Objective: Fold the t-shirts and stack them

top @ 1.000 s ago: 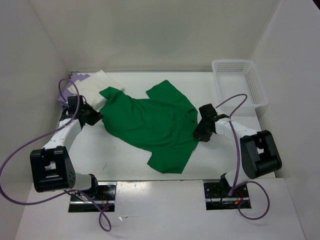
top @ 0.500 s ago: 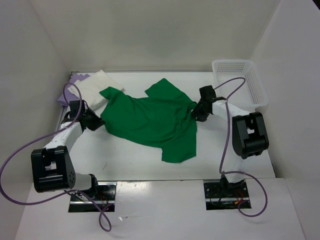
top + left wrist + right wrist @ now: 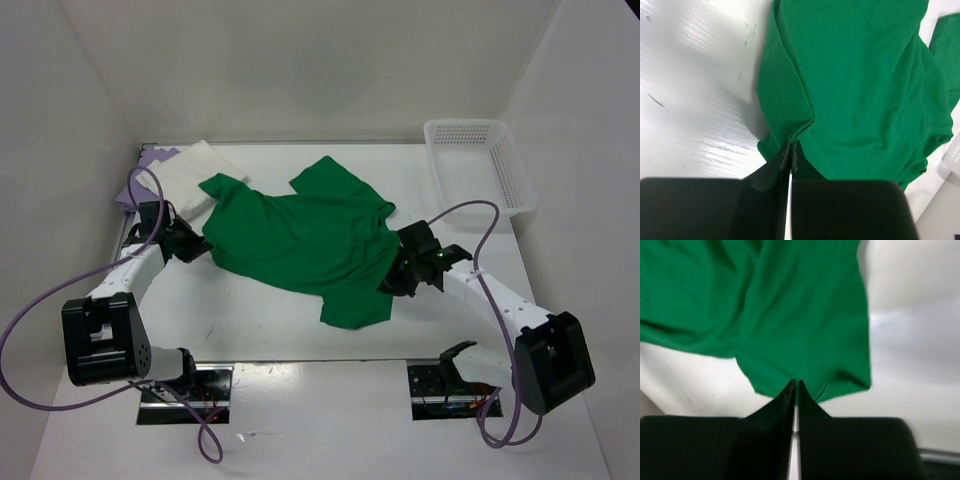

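Note:
The bright green t-shirt (image 3: 300,240) lies spread and rumpled across the middle of the table. My left gripper (image 3: 196,246) is shut on its left edge; the left wrist view shows the cloth (image 3: 855,75) puckered at the closed tips (image 3: 791,148). My right gripper (image 3: 394,282) is nearly shut but empty above the shirt's right edge near the front; the right wrist view shows green cloth (image 3: 790,310) lying below the tips (image 3: 796,385). The cream white t-shirt (image 3: 196,168) lies folded at the back left, on top of the lavender purple t-shirt (image 3: 148,160).
A white mesh basket (image 3: 480,165) stands at the back right corner. White walls enclose the table on three sides. Purple cables loop from both arms. Bare table (image 3: 230,310) shows in front of the shirt.
My right gripper swung back toward the shirt's collar side, then came forward again to the near right edge. The shirt's lower flap shifted right. The left gripper barely moved.

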`<state>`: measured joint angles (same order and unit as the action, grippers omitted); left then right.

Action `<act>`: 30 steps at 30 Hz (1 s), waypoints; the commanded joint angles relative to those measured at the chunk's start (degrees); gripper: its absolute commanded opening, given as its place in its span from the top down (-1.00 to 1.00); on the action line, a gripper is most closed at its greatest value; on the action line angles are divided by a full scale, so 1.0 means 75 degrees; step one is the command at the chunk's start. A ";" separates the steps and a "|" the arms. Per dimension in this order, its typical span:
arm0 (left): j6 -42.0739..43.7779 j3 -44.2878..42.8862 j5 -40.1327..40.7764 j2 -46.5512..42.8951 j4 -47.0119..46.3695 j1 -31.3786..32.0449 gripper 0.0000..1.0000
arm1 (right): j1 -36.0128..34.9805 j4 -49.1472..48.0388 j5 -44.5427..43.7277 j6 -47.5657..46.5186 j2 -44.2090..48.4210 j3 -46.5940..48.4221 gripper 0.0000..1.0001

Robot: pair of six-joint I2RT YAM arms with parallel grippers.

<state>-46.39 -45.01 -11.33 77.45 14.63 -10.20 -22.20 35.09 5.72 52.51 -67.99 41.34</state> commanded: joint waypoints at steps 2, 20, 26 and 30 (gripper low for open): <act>0.0268 0.0048 -0.0398 -0.0190 -0.0018 -0.0023 0.97 | -0.0391 0.0735 0.0058 0.0674 0.0275 -0.0320 0.34; 0.0338 0.0201 -0.0692 -0.0178 -0.0158 -0.0023 0.97 | -0.0837 0.0196 -0.0176 0.0604 -0.1247 -0.0146 0.09; 0.0338 0.0342 -0.0692 -0.0178 -0.0228 -0.0023 0.97 | -0.0837 0.0126 -0.0176 0.0358 -0.1634 0.0124 0.23; 0.0338 0.0342 -0.0692 -0.0178 -0.0298 -0.0023 0.97 | -0.0837 0.0208 -0.0176 0.0206 -0.1705 0.0264 0.41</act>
<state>-45.01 -42.89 -15.38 77.23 14.31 -10.20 -27.88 37.76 5.74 55.33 -80.18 40.45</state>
